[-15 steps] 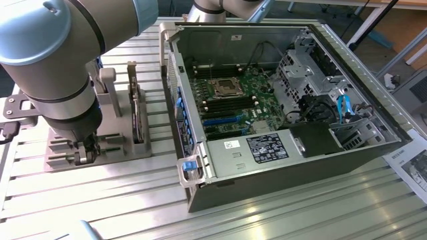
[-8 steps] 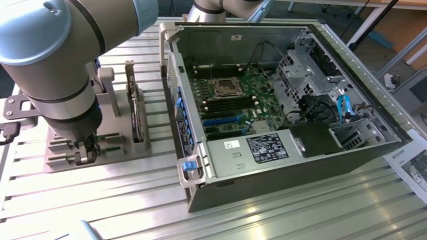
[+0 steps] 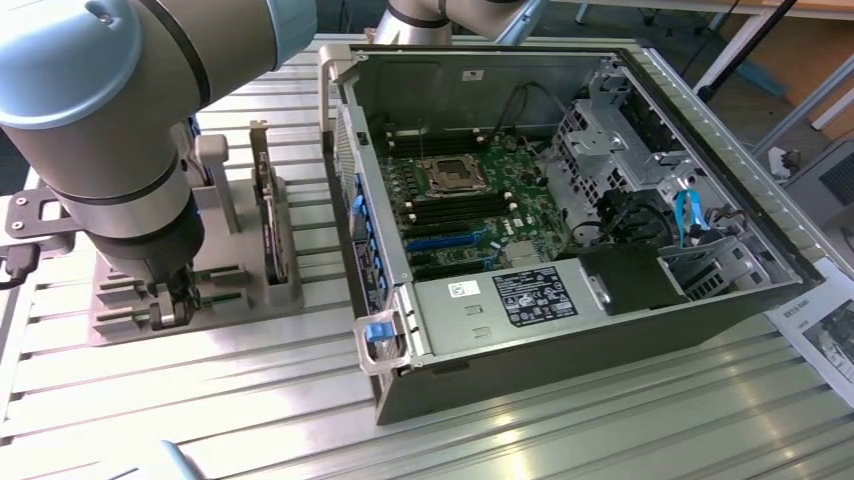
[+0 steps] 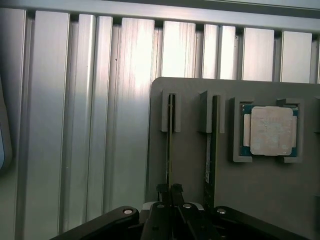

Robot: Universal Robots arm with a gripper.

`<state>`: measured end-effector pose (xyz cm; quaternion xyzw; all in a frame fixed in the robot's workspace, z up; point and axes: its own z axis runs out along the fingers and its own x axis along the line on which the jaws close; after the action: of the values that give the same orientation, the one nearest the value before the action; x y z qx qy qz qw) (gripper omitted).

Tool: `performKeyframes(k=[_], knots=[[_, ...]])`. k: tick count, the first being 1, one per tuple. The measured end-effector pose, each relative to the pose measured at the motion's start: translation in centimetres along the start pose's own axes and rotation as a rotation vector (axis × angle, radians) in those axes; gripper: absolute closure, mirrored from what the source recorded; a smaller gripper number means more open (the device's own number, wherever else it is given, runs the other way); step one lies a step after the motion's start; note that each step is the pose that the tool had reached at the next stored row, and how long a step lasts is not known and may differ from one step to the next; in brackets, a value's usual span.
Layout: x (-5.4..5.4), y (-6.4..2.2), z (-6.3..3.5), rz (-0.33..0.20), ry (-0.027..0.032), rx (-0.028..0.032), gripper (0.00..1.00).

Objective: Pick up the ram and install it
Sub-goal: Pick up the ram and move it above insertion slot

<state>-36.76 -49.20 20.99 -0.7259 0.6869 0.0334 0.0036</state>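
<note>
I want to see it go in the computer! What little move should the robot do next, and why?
Probably lift straight up: the jaws look shut on the ram, which stands on edge in its holder slot, so tilting might jam it.

Ram (image 4: 171, 137) edge-on, faces unseen; one end hidden behind pincer (image 4: 169, 190); pincer body cut by frame edge.

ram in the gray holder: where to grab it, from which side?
I'd take the ram by its exposed upper long edge, pinching across the two flat faces, from straight above. It stands on edge in a slot of the holder, so that edge is free, and a second stick stands close beside it. The gripper sits shut on it.
</note>
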Motion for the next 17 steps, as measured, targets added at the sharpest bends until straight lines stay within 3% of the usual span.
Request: performKeyframes(k=[17], knots=[[0.0,0.0,-0.02,0.029,-0.0013,0.0017,0.88]])
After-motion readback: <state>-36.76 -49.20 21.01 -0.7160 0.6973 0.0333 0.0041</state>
